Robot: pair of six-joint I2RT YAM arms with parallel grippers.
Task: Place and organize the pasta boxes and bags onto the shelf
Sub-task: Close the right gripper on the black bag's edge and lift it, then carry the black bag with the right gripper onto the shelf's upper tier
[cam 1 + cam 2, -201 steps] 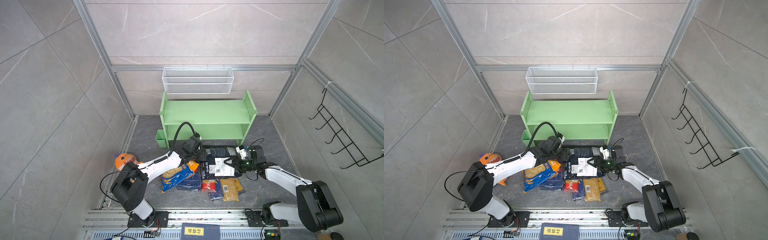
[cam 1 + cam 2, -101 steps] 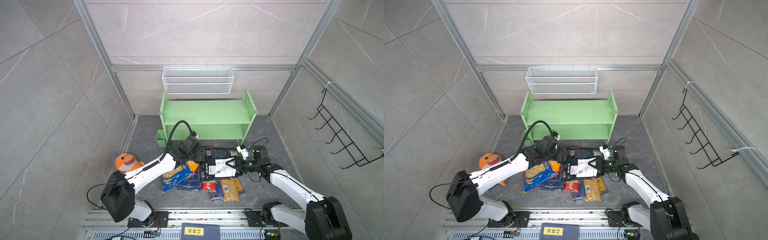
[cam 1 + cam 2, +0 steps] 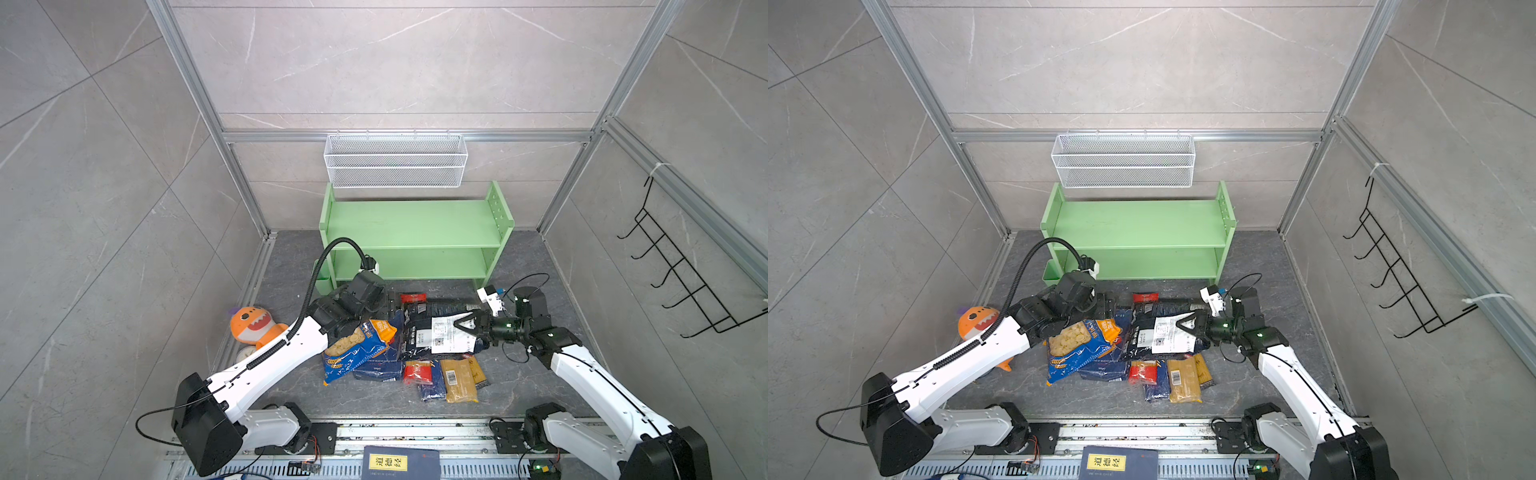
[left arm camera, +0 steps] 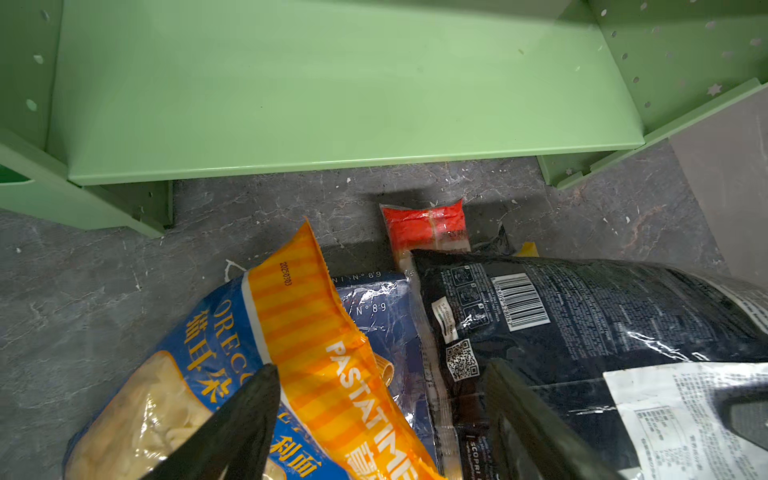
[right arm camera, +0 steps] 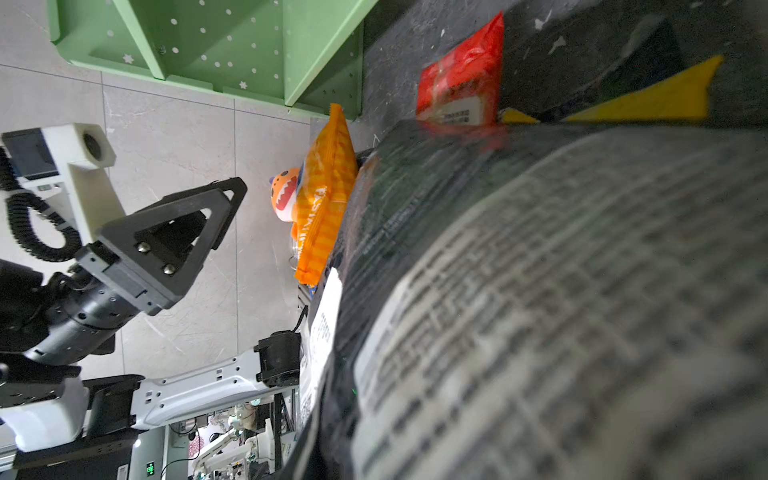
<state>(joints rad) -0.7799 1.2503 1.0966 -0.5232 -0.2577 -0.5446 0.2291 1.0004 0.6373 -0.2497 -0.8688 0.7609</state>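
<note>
A large black bag (image 3: pixel 436 332) (image 3: pixel 1158 332) with a white label lies on the floor in front of the light green shelf (image 3: pixel 415 226), whose tiers are bare. My right gripper (image 3: pixel 465 326) (image 3: pixel 1187 324) is shut on the bag's right edge, and the bag (image 5: pixel 540 291) fills the right wrist view and hides the jaws there. My left gripper (image 3: pixel 388 305) (image 4: pixel 381 368) hangs open over the blue-orange bag (image 3: pixel 357 345) (image 4: pixel 299 340). That bag lies on a dark blue bag (image 4: pixel 374 307). Red and yellow spaghetti packs (image 3: pixel 417 370) (image 3: pixel 459 380) lie nearer the front. Another red pack end (image 4: pixel 428 228) sticks out by the shelf.
An orange plush shark (image 3: pixel 253 326) sits at the left wall. A white wire basket (image 3: pixel 395 162) hangs above the shelf, and a black hook rack (image 3: pixel 681 274) is on the right wall. A small green cup (image 3: pixel 322 282) is on the shelf's left side. A dark book (image 3: pixel 401 461) lies at the front rail.
My left jaws have opened wider and that arm has drawn back to the left. My right jaws have closed on the black bag's edge.
</note>
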